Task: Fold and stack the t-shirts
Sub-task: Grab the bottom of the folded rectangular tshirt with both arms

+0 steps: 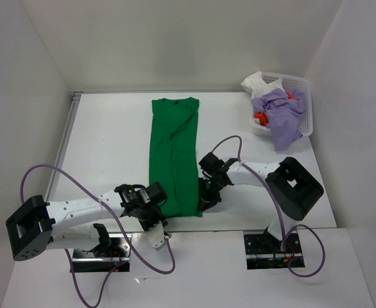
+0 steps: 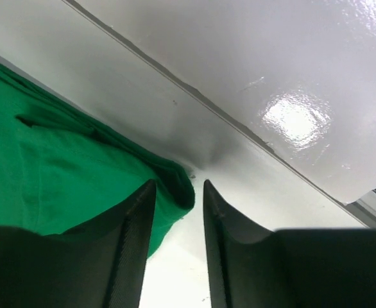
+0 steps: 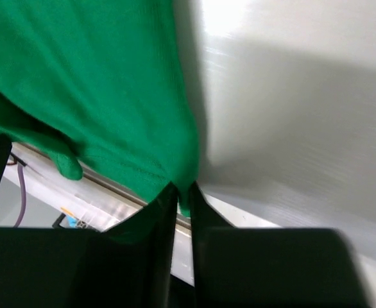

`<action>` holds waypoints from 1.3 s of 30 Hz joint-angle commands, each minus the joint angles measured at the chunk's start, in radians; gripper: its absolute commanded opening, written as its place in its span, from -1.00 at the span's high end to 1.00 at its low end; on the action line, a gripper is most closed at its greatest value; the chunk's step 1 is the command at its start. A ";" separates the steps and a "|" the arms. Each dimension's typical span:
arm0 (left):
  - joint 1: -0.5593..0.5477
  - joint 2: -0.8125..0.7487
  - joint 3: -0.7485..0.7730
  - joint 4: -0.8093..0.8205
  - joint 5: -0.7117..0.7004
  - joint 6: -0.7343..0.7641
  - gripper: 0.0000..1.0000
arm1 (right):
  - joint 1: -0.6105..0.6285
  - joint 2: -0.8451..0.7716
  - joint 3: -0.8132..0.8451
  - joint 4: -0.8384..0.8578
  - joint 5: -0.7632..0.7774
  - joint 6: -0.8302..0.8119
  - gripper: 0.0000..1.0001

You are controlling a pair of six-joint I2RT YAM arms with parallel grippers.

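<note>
The green t-shirt (image 1: 173, 154) lies on the table as a long strip, folded lengthwise, collar at the far end. My left gripper (image 1: 158, 204) sits at its near left corner. In the left wrist view the fingers (image 2: 178, 186) stand apart, and the cloth's corner (image 2: 175, 186) lies between the tips, unpinched. My right gripper (image 1: 205, 197) is at the near right corner; its fingers (image 3: 181, 187) are nearly together on the green hem (image 3: 98, 77). The lavender t-shirt (image 1: 281, 114), the white one (image 1: 258, 82) and the orange-red one (image 1: 261, 118) lie heaped in the basket.
The white mesh basket (image 1: 307, 102) stands at the table's far right corner, with lavender cloth hanging over its near rim. White walls close in the left, back and right. The table's near edge (image 1: 239, 228) runs just behind both grippers.
</note>
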 commanded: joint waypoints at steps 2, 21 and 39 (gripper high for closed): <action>-0.004 -0.024 -0.017 -0.028 0.029 -0.015 0.08 | -0.005 -0.013 -0.023 -0.059 0.107 -0.043 0.44; -0.004 0.087 -0.054 0.166 -0.132 0.139 -0.13 | -0.005 -0.045 -0.032 -0.081 0.107 -0.006 0.00; -0.004 -0.030 -0.105 0.124 -0.170 0.107 -0.52 | 0.006 -0.067 -0.063 -0.059 0.087 -0.015 0.06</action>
